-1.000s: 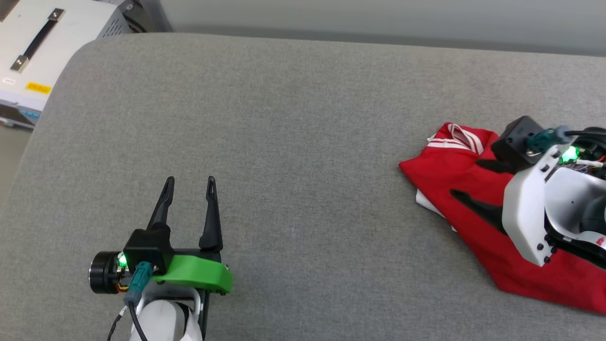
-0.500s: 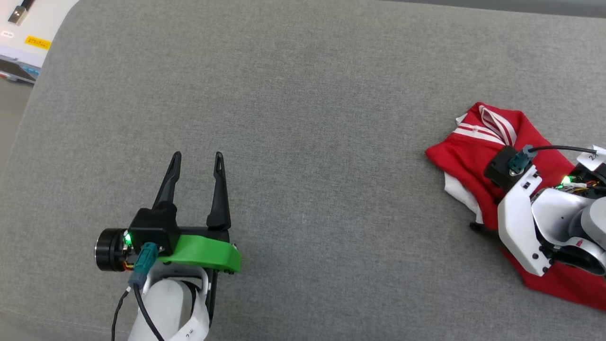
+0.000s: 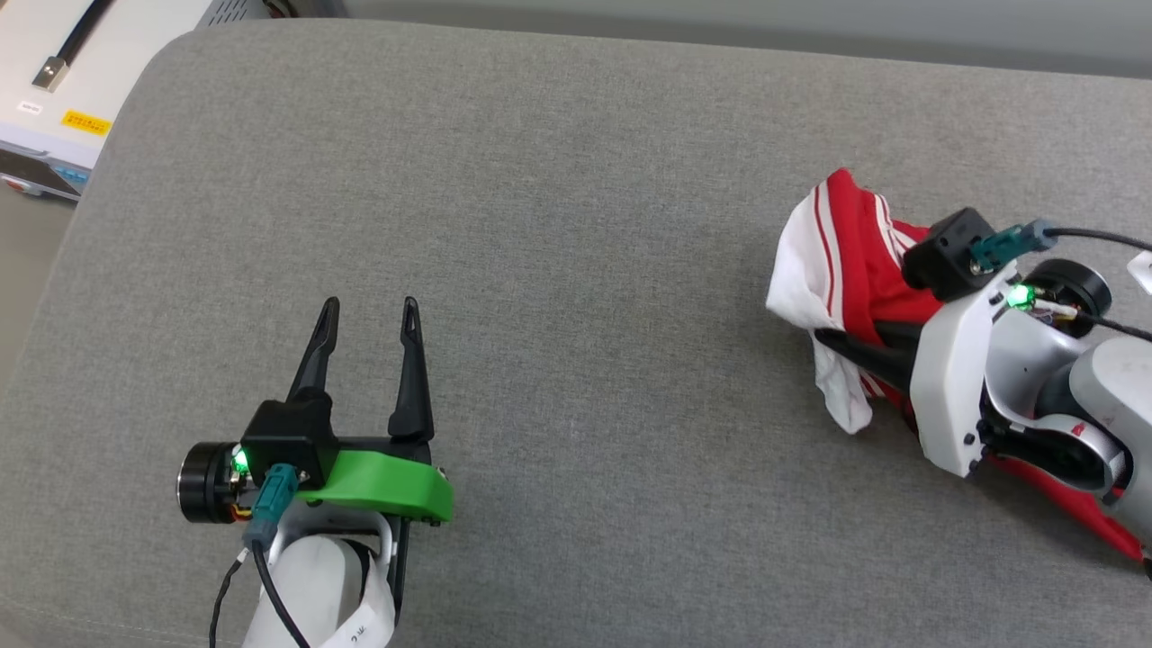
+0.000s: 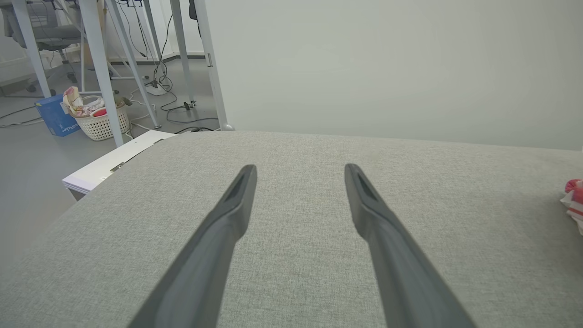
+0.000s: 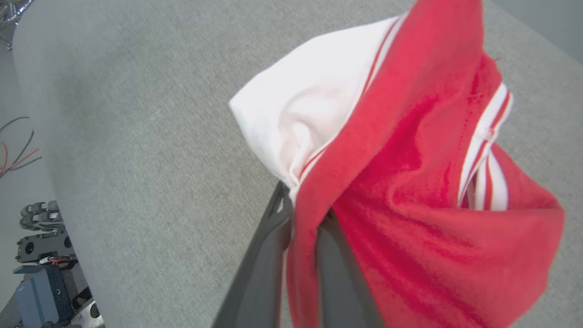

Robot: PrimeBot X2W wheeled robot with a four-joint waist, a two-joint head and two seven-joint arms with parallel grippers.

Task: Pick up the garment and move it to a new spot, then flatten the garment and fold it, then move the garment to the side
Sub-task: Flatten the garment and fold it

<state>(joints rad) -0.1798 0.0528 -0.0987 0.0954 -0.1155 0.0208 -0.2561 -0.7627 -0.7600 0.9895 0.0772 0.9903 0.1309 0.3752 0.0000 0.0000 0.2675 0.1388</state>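
R hand (image 3: pixel 850 346) clamped on red/white shirt (image 3: pixel 855 243); cloth bunched round its fingers, rest trails under wrist on grey worktop (image 3: pixel 576 225). L hand (image 3: pixel 371 306) open, empty, well apart from shirt.

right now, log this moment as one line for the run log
phase: grasp | right gripper: shut on red jersey T-shirt, cloth bunched up | left gripper: open, empty, above grey fabric surface

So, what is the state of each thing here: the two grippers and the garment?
right gripper: shut on the garment.
garment: crumpled, not yet flat, one fold pinched between the dark fingers.
left gripper: open, holding nothing, above the grey cushion.
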